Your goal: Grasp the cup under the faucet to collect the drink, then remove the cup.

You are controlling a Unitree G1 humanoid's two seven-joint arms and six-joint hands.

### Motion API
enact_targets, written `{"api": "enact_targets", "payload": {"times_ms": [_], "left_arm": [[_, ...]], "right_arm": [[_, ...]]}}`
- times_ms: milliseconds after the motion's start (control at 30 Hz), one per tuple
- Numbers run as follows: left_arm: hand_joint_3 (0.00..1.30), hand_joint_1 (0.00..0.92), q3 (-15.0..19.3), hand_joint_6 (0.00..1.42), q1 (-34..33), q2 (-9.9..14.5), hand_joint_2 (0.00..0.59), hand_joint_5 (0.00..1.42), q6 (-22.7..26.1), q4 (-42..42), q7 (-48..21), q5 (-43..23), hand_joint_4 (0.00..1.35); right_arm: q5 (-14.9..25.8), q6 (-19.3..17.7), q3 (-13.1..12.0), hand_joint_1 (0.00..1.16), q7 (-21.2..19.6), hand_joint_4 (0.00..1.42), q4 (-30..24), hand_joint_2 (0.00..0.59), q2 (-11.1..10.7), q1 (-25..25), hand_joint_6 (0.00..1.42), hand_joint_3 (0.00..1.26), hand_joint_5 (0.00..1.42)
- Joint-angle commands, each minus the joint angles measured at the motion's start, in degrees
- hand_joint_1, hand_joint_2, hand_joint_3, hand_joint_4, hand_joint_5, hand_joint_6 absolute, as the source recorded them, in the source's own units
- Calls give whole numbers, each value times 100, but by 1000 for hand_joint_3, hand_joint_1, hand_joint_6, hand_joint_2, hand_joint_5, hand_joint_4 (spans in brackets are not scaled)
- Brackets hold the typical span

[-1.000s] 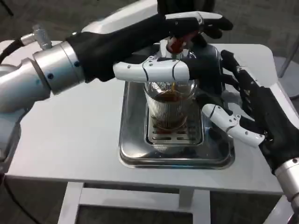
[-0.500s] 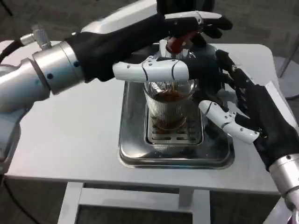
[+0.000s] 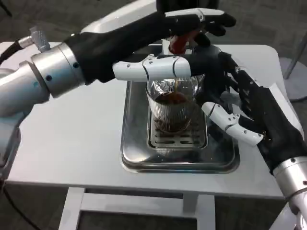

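A ribbed clear cup [image 3: 171, 111] with brown drink in it stands on the slotted grate of the steel drip tray [image 3: 135, 158]. A thin brown stream falls into it from the faucet, whose red lever [image 3: 183, 40] shows at the top. My left hand [image 3: 144, 48] reaches across from the left. Its fingers [image 3: 211, 20] curl over the red lever and its white thumb [image 3: 152, 70] lies across just above the cup's rim. My right hand [image 3: 256, 115] is at the cup's right side with fingers spread. Its thumb [image 3: 225, 122] nears the cup wall; contact cannot be made out.
The white table [image 3: 72, 139] carries the tray in its middle. The table's front edge runs just below the tray. The faucet's body stands behind the cup, mostly hidden by my left hand.
My right hand has barely moved. My left hand stays on the lever, and drink keeps pouring into the cup.
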Motion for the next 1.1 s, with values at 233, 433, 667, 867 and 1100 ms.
{"api": "enact_targets", "payload": {"times_ms": [233, 433, 667, 867, 1100], "left_arm": [[169, 0, 210, 345, 269, -176, 136, 261, 122, 81, 47, -141, 174], [169, 0, 370, 347, 325, -317, 135, 262, 67, 34, 199, -270, 174], [174, 0, 545, 360, 376, -464, 135, 271, -14, -11, 327, -332, 174], [180, 0, 695, 362, 414, -550, 135, 272, -95, -64, 436, -359, 179], [189, 0, 777, 379, 463, -570, 135, 273, -128, -192, 473, -406, 184]], "right_arm": [[22, -146, 6, 538, -36, 74, -32, 290, 31, 37, 247, 86, 122], [18, -143, 16, 538, -36, 75, -35, 290, 36, 30, 247, 86, 122], [12, -137, 24, 538, -32, 76, -59, 290, 29, 72, 247, 86, 122], [9, -124, 20, 538, -23, 76, -80, 290, 16, 91, 247, 86, 122], [7, -114, 29, 538, -19, 76, -97, 290, 19, 106, 247, 86, 122]]}}
